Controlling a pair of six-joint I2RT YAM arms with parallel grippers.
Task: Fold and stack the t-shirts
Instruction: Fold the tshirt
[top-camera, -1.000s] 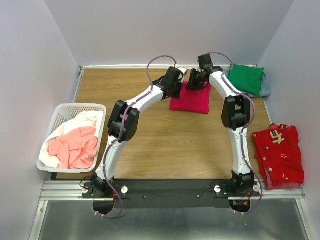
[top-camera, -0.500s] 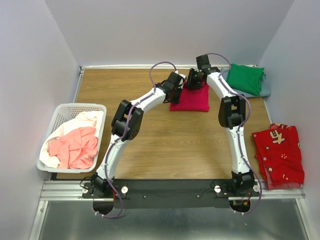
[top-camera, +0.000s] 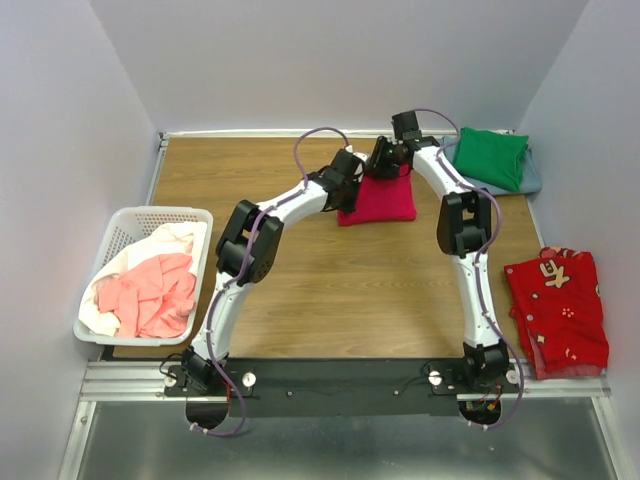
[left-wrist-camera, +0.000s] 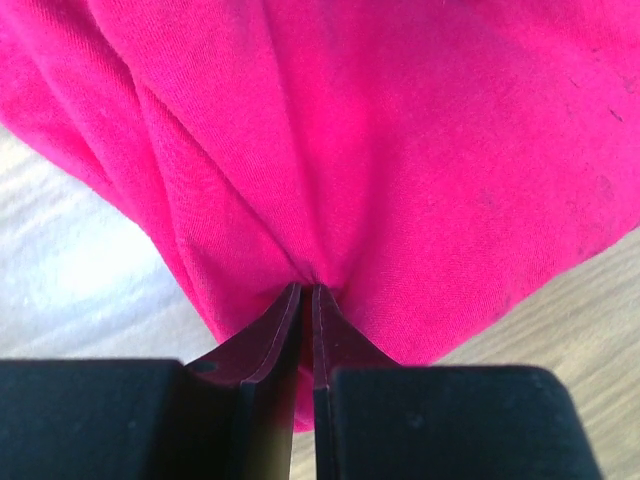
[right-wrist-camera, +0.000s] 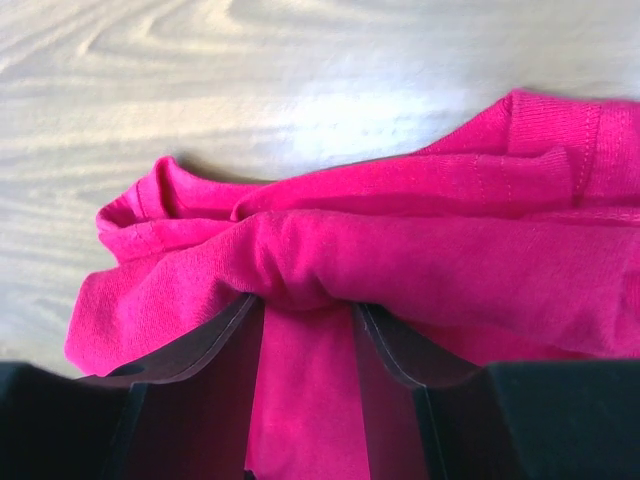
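The crimson-pink t-shirt lies folded on the wooden table at the far middle. My left gripper is at its near left corner, shut on a thin pinch of the crimson cloth, with the jaws almost touching. My right gripper is at its far edge, part open around a thick bunched fold of the same shirt, which fills the gap between the fingers. A green t-shirt lies folded on a grey-blue one at the far right corner.
A white lattice basket at the left holds a salmon-pink t-shirt and a white one. A red patterned cloth lies at the right, past the table edge. Walls close in the table at the back and sides.
The left gripper has shifted slightly toward the front, the right one to the left. The crimson shirt has shifted slightly to the left.
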